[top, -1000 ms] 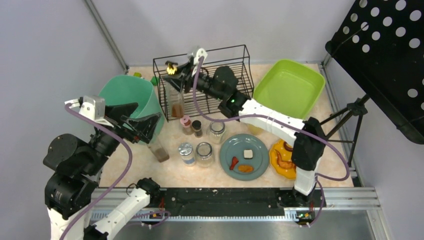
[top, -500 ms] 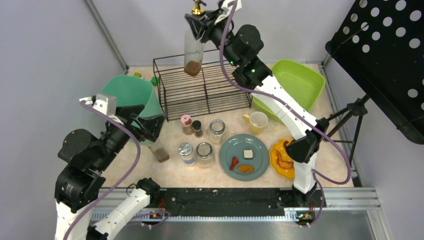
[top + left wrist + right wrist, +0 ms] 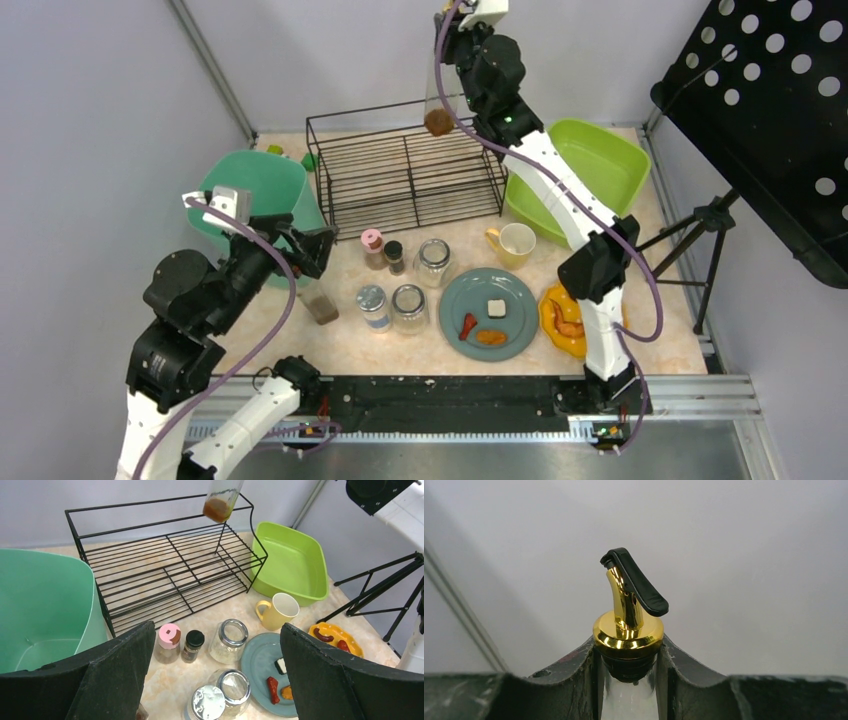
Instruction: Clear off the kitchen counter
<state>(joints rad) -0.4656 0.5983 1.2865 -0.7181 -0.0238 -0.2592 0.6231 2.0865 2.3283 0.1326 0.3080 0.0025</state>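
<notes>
The kitchen counter [image 3: 345, 345] is being seen in the middle of the top view, under both arms. A wire rack [image 3: 405, 180], a lime tub [image 3: 590, 170], a teal bin [image 3: 250, 185], jars [image 3: 433, 262], a mug [image 3: 515, 243] and a blue plate [image 3: 520, 300] are being carried on it. A bottle [image 3: 438, 110] is being squeezed at its neck by the right gripper [image 3: 628, 655], high over the rack. The left gripper [image 3: 216, 630] is being held near the bin with jaws spread wide and nothing in them.

Both arms [image 3: 545, 170] have white links, round black joints and a loose purple cable [image 3: 437, 60]; the left hand [image 3: 217, 626] and right hand [image 3: 629, 650] are black.
</notes>
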